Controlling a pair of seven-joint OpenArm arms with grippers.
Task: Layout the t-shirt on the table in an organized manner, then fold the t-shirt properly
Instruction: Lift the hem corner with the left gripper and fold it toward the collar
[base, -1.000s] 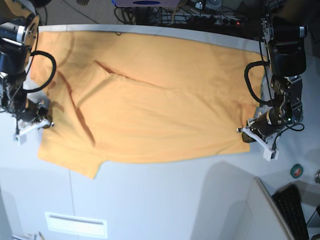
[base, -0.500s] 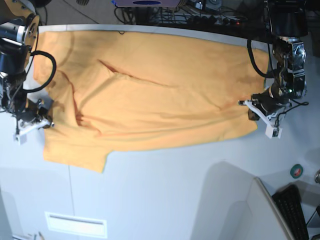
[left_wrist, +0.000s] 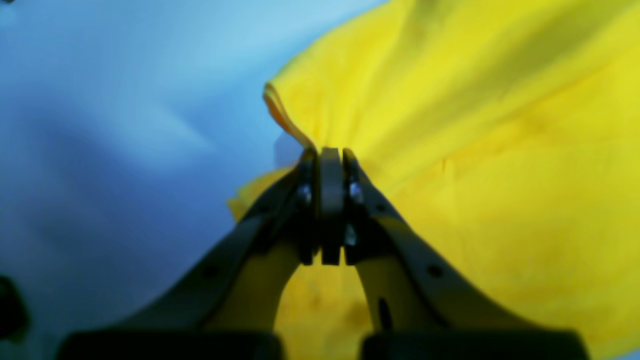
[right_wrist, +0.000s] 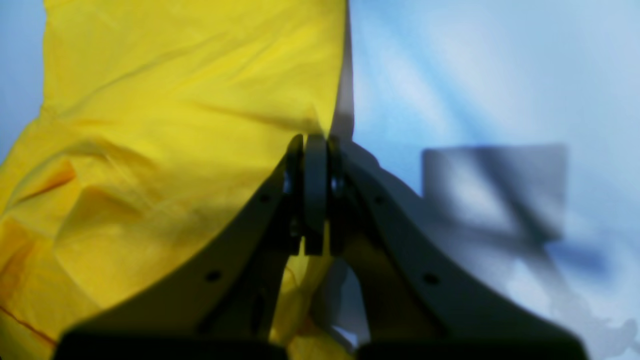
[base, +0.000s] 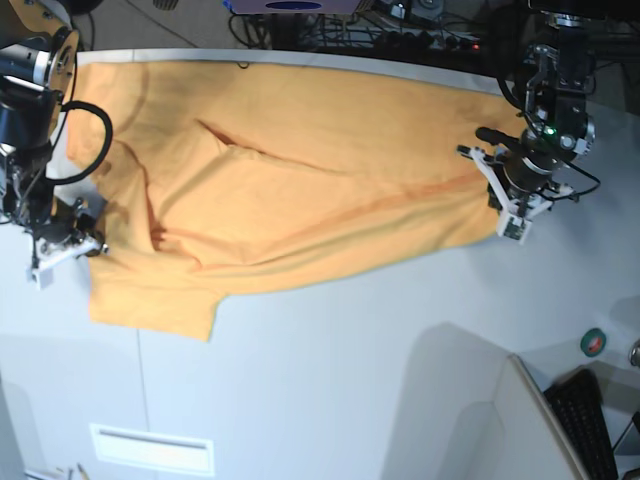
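In the left wrist view, the left gripper's (left_wrist: 330, 155) dark fingers (left_wrist: 350, 165) are pressed together on a bunched edge of the large orange-yellow cotton t-shirt (left_wrist: 490, 165). The cloth rises to the pinch in a small folded peak and spreads away to the right and below. To the left lies the smooth white tabletop (left_wrist: 115, 125), tinted blue in this camera and blurred.

In the right wrist view, the right gripper's (right_wrist: 315, 142) dark fingers (right_wrist: 295, 150) are clamped together on the straight edge of the t-shirt (right_wrist: 175, 130). The fabric fills the left half of the picture, creased and rumpled toward the lower left. The tabletop (right_wrist: 475, 75) fills the right half, with the gripper's shadow cast across it.

In the base view, the t-shirt (base: 300, 190) lies spread across the far half of the tabletop (base: 350, 380), reaching nearly to its far edge. Its plain side faces up, with a ridge-like crease left of centre and long wrinkles running toward the right. A sleeve or corner flap juts toward the near side at the lower left. The right gripper (base: 60, 250), on this view's left, sits low on the tabletop at the shirt's left edge, gripping the cloth. The left gripper (base: 490, 165), on this view's right, holds the shirt's right edge; the cloth there is drawn up into a narrow point. A small round green and red object (base: 593, 342) and a black keyboard (base: 585, 420) lie at the lower right, well apart from the shirt.
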